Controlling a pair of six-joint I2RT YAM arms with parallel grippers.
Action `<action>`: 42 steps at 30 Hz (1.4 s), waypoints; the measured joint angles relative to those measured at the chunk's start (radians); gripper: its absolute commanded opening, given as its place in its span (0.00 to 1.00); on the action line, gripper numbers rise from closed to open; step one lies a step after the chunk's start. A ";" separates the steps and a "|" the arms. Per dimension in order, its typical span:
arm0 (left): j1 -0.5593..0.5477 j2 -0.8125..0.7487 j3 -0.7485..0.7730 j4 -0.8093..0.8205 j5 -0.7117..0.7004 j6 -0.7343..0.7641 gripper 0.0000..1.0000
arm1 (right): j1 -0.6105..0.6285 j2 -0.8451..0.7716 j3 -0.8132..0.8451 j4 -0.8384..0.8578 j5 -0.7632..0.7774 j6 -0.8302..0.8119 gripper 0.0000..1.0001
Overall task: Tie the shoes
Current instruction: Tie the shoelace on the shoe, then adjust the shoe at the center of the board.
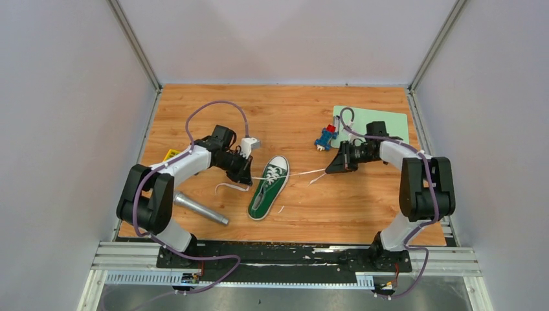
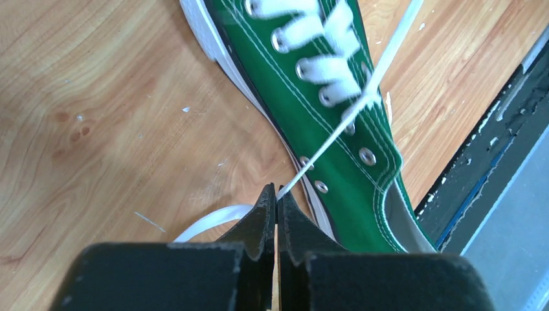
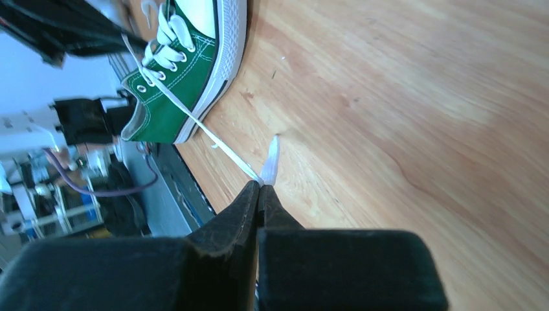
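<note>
The small green canvas sneaker [image 1: 267, 189], with a white rubber toe cap, white sole edge and silver eyelets, sat sole-down near the middle of the wooden table [image 1: 291, 110]. Its long axis ran from the heel, nearer the arms, to the toe pointing away from them and tilted slightly right. Its flat white laces [image 2: 320, 68] stretched out to both sides. The left gripper [image 1: 246, 179] was pinched fully closed on one lace, the right gripper [image 1: 329, 170] on the other.

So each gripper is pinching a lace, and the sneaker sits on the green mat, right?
Not the mat: the top view shows the sneaker on the bare wooden table, apart from the green mat. The left gripper and right gripper do each pinch a lace.
</note>
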 measured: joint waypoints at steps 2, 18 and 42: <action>-0.004 -0.008 0.001 -0.002 -0.017 -0.003 0.00 | -0.051 -0.033 -0.018 0.016 0.000 0.043 0.00; -0.026 -0.056 -0.011 -0.020 -0.163 0.012 0.05 | -0.057 -0.090 -0.058 0.060 0.089 0.106 0.00; -0.013 -0.099 0.073 -0.153 0.099 0.009 0.76 | 0.319 0.262 0.247 0.049 0.144 0.069 0.56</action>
